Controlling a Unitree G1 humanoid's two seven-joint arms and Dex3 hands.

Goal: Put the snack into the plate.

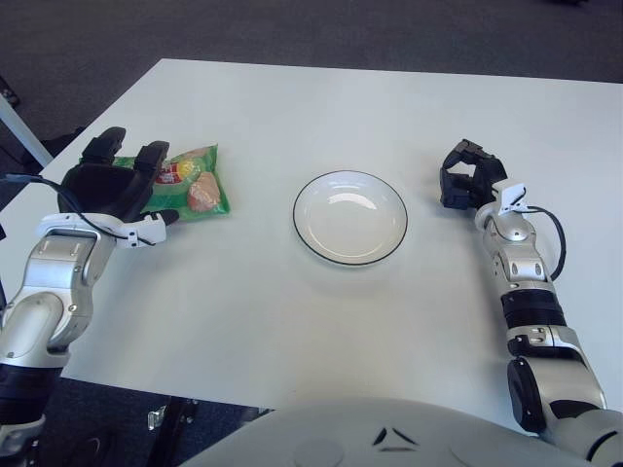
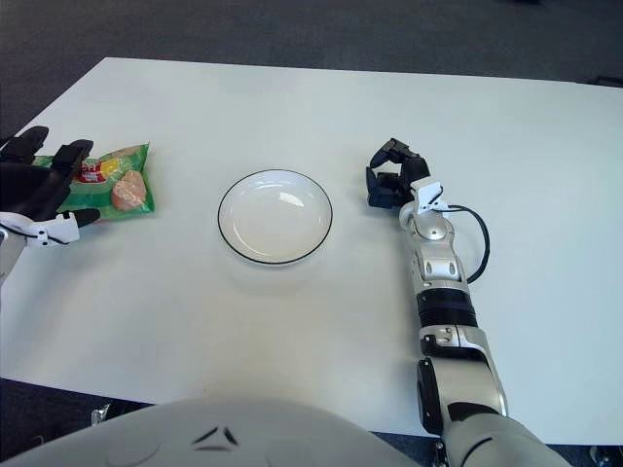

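Left eye view: left hand (image 1: 115,185) open over snack bag (image 1: 193,183), long axis crosswise toward plate (image 1: 349,217); right hand (image 1: 467,178) curled, empty.

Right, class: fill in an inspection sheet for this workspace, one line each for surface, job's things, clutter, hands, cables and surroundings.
Surface: white table, flat.
Job's things: green snack bag lying flat at the table's left; white plate with dark rim at centre, holding nothing.
Clutter: nothing seen.
Hands: left hand at the snack bag's left end, fingers spread over it, no grasp yet; right hand right of the plate, fingers curled, holding nothing.
Cables: black cable looping at the right wrist; another at the left wrist.
Surroundings: dark grey carpet.
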